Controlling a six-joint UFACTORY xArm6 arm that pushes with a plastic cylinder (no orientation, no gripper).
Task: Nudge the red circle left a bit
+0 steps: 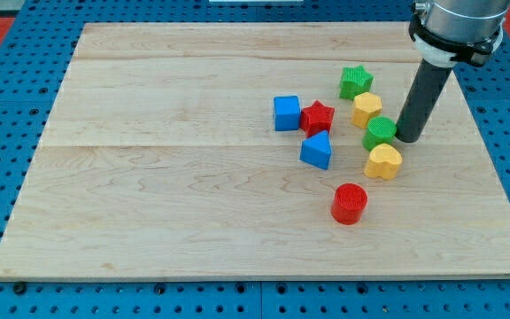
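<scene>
Rod tip and eight coloured blocks on a wooden board.
My tip (pixel 410 137) rests just right of the green circle (pixel 380 132), between the yellow hexagon (pixel 367 109) above and the yellow heart (pixel 383 161) below. The green star (pixel 355 81) lies topmost. The blue cube (pixel 286 113), red star (pixel 317 117) and blue triangle (pixel 317 150) cluster left; the red circle (pixel 350 203) sits apart, lowest, on the board (pixel 166 177).

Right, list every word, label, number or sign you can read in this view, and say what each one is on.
There is no readable text in this view.
The wooden board is bare wood grain.
The blocks, such as the red circle, the blue cube and the green star, carry no marks.
My tip, just right of the green circle, has no label, and neither does the rod above it.
</scene>
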